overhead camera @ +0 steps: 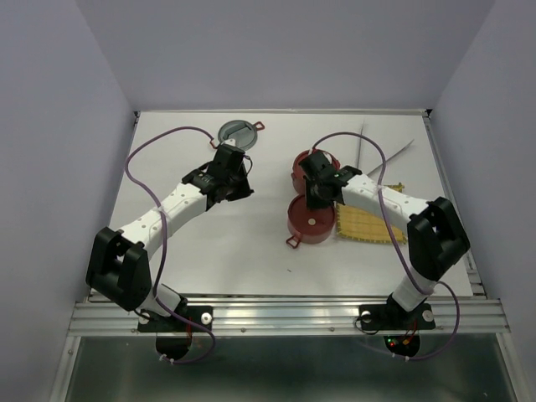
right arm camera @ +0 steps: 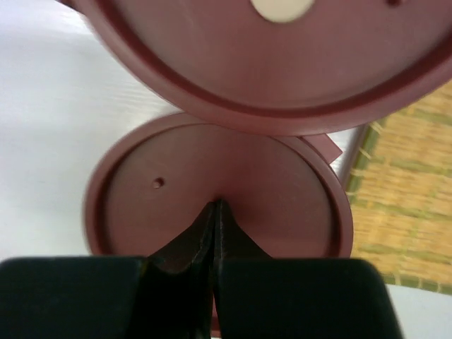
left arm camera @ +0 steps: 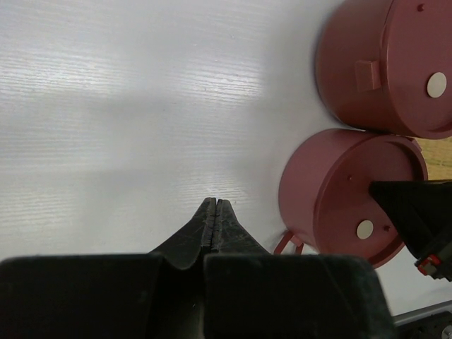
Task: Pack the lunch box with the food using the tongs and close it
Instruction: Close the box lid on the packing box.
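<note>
The lunch box stands as two dark-red lidded parts, a near one [overhead camera: 310,224] and a far one [overhead camera: 303,170], each lid with a pale centre dot. My right gripper [overhead camera: 323,195] is shut and empty. Its tip [right arm camera: 217,205] sits at the middle of the near lid [right arm camera: 275,191]; whether it touches I cannot tell. To their left, my left gripper [overhead camera: 234,169] hangs shut and empty [left arm camera: 214,203] over bare table, with both red parts [left arm camera: 339,191] [left arm camera: 381,63] on its right. The silver tongs [overhead camera: 360,144] lie at the back right. No food is in view.
A yellow woven mat [overhead camera: 368,224] lies right of the near red part, partly under the right arm. A round grey lid [overhead camera: 235,132] with a red tab sits at the back, behind the left gripper. Purple cables loop over both arms.
</note>
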Robot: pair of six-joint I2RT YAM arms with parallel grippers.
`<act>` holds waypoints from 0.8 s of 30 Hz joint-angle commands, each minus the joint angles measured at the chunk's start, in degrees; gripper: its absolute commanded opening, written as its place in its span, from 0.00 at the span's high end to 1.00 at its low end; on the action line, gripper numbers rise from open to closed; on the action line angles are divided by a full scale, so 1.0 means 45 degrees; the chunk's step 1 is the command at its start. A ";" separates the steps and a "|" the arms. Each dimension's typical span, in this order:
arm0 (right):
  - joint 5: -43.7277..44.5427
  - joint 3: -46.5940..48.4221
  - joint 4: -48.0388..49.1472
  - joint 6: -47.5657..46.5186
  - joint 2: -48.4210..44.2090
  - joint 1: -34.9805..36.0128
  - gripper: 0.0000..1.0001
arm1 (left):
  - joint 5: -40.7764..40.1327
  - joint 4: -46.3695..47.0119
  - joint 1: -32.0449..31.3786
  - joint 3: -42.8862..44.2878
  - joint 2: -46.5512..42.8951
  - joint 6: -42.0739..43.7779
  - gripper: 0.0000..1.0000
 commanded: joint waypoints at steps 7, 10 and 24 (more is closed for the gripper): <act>-0.0289 0.0692 -0.0237 -0.0123 -0.0888 0.0031 0.99 | 0.0068 0.0242 0.0019 -0.0167 -0.0511 0.0264 1.00; -0.0445 0.0968 -0.0589 -0.0124 -0.1357 0.0147 0.99 | -0.0030 0.0164 0.0019 -0.0031 -0.0433 0.0283 1.00; -0.0993 -0.0769 0.0366 0.0462 -0.0735 0.1183 0.99 | -0.0421 -0.0129 0.0039 0.0321 -0.0296 0.0381 1.00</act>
